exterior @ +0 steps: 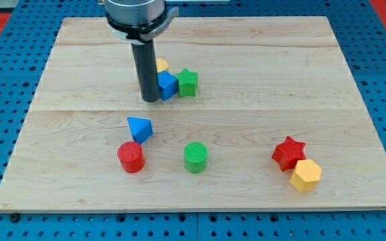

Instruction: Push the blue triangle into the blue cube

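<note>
The blue triangle (pixel 140 128) lies left of the board's centre, just above a red cylinder (pixel 131 156). The blue cube (pixel 167 85) sits higher up, near the view's top centre, with a green star (pixel 187 82) touching its right side and a yellow block (pixel 161 65) partly hidden behind it. My tip (pixel 150 99) stands at the blue cube's left side, touching or almost touching it, and well above the blue triangle. The dark rod covers the cube's left edge.
A green cylinder (pixel 196 157) stands below the centre. A red star (pixel 288 152) and a yellow hexagon (pixel 306 175) sit together at the lower right. The wooden board (pixel 354 100) lies on a blue perforated surface.
</note>
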Action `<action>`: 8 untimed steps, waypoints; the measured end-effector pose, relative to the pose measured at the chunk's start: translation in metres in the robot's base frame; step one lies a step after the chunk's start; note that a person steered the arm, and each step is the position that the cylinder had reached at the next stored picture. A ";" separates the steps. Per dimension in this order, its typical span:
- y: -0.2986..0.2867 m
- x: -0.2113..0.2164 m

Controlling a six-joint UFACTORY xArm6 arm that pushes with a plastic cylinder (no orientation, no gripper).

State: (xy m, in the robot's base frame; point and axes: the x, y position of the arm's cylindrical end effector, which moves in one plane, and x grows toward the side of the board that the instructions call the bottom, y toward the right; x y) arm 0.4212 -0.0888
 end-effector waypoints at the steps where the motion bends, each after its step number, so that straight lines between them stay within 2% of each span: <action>1: -0.082 0.003; 2: -0.128 0.064; 3: -0.135 0.173; 4: -0.102 0.197; 6: -0.041 0.153; 8: -0.027 0.086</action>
State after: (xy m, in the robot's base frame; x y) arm 0.5075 -0.1157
